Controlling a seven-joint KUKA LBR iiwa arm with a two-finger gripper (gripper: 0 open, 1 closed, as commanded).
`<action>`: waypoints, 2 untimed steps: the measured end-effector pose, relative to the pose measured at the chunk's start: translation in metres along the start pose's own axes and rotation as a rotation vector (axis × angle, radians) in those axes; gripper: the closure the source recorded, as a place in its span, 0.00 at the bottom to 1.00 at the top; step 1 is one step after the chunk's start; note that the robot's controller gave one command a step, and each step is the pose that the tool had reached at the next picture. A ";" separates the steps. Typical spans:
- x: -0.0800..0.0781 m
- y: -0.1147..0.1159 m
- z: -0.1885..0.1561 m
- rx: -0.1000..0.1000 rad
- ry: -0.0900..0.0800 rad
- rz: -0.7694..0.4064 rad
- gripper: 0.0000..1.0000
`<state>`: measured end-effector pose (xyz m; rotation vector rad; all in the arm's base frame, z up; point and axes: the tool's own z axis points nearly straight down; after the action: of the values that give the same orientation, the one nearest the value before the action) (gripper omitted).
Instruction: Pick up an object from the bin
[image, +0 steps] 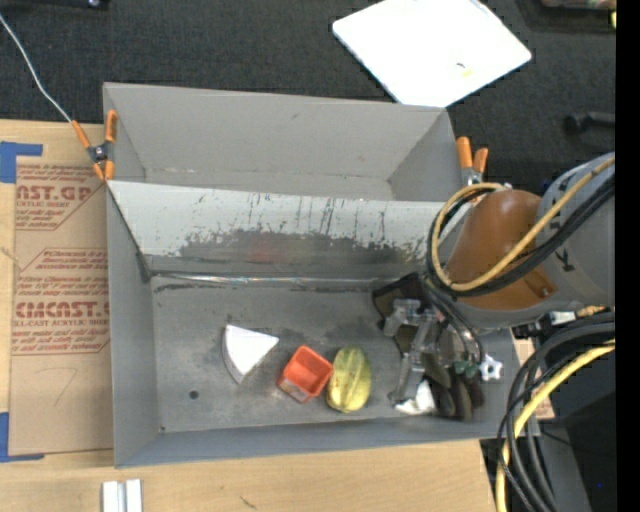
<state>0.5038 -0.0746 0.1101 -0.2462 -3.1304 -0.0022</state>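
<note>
Gripper (412, 385) low in the bin's (190, 320) front right corner over a small white piece (414, 404), beside a yellow oval (349, 380); its grip cannot be told

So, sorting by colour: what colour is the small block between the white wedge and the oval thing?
The block is orange, seen best in the camera view.

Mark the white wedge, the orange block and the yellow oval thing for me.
white wedge (246, 349): camera view, its top face.
orange block (305, 371): camera view, its middle.
yellow oval thing (349, 379): camera view, its middle.
</note>
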 end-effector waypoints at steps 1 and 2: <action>0.028 0.093 0.027 0.001 -0.003 -0.382 0.00; -0.043 -0.009 0.037 -0.006 0.001 0.082 1.00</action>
<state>0.5444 -0.0903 0.0732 -0.3735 -3.1174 -0.0110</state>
